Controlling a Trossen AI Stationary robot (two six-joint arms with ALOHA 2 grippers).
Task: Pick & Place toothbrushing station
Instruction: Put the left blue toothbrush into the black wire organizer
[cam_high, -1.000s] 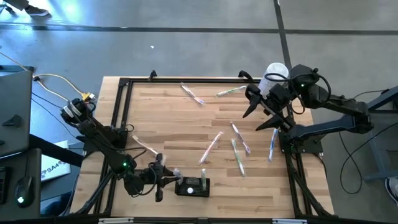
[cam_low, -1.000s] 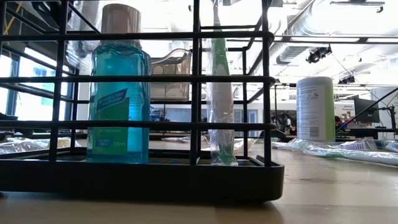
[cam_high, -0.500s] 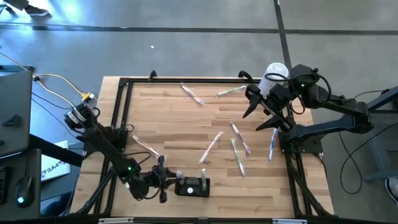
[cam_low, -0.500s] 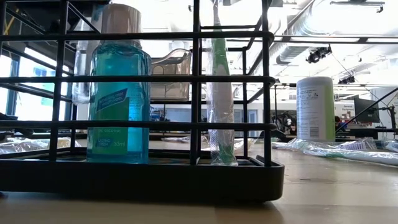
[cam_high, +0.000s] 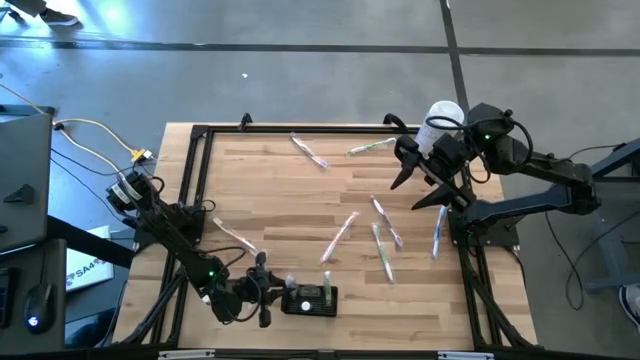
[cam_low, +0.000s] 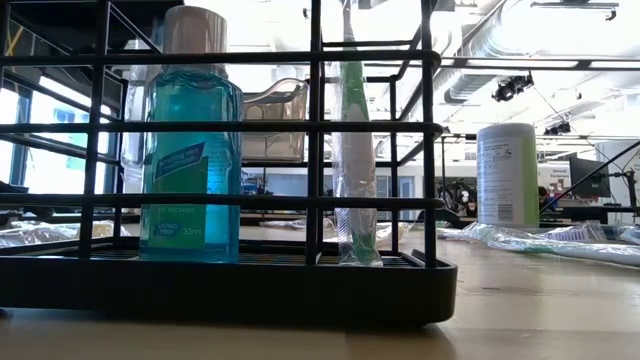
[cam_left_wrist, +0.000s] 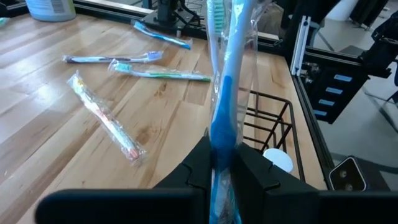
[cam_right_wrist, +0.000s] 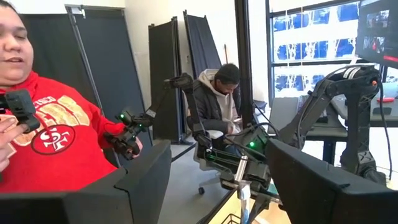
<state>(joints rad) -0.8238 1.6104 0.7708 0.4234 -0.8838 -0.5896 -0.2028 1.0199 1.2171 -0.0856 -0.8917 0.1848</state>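
The toothbrushing station (cam_high: 308, 299) is a low black wire holder near the table's near edge; in the low view (cam_low: 300, 290) it holds a blue mouthwash bottle (cam_low: 190, 160) and a wrapped green toothbrush (cam_low: 352, 150) standing upright. My left gripper (cam_high: 270, 290) is just left of the holder, shut on a blue toothbrush (cam_left_wrist: 227, 74) in a clear wrapper. The holder's wire rim (cam_left_wrist: 267, 127) shows right past the fingers. My right gripper (cam_high: 420, 178) is open and empty above the table's far right. My left gripper pinches the blue toothbrush's handle (cam_left_wrist: 222, 140), wrapper and all, between its two fingers. The brush runs on beyond the fingertips, its bristle head (cam_left_wrist: 214, 9) at the free end. It is clear of the table, beside the holder's left end.
Several wrapped toothbrushes lie loose on the wooden table (cam_high: 340, 235), some in the left wrist view (cam_left_wrist: 106, 118). A tall white cylindrical container (cam_high: 443, 118) stands at the far right. A black frame (cam_high: 190, 200) rims the table. People show in the room behind (cam_right_wrist: 56, 124).
My left gripper has come down a little, still shut on the blue toothbrush. In the low view the wrapped brush has come into sight behind the holder's left end.
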